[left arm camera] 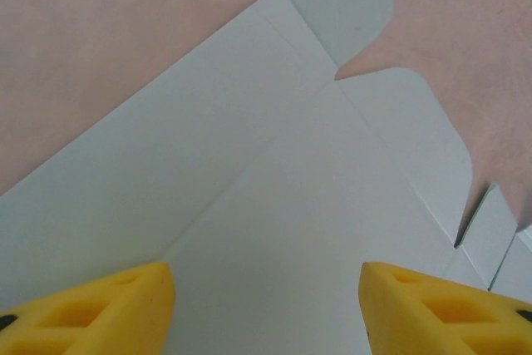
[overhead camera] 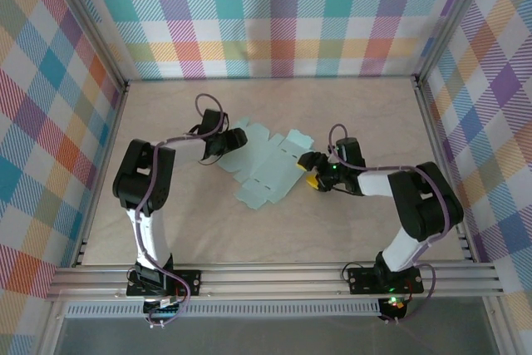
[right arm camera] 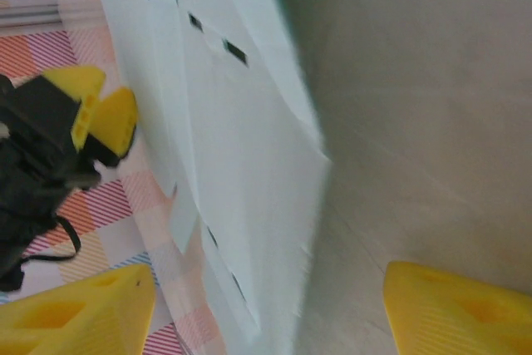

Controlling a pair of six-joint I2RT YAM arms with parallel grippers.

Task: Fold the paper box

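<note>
Rail point(overhead camera: 274, 278) at the near edge carries both arms. Beyond it, on the wooden table point(overhead camera: 249, 234), the paper box point(overhead camera: 264, 170) lies about mid-table as a flat die-cut sheet with no wall raised yet. The right gripper point(right arm camera: 270, 278) is at the sheet's right-hand edge with its jaws apart. That edge reaches in between the fingers but is not pinched (the wrist picture is blurred, so I cannot tell whether the card is lifting there). Farther in, the left gripper point(left arm camera: 266, 276) hangs low over the sheet's far-left panel, its yellow fingers point(left arm camera: 125, 305) also wide apart and holding nothing. A long crease runs away from them toward a rounded tab point(left arm camera: 341, 6). The step in hand looks like raising a first side panel. To do it well, I judge one arm should press the base panel flat just inside a crease while the other slides under the outer flap and lifts slowly along that line, since thin card may skid on the wood or buckle off the crease.
</note>
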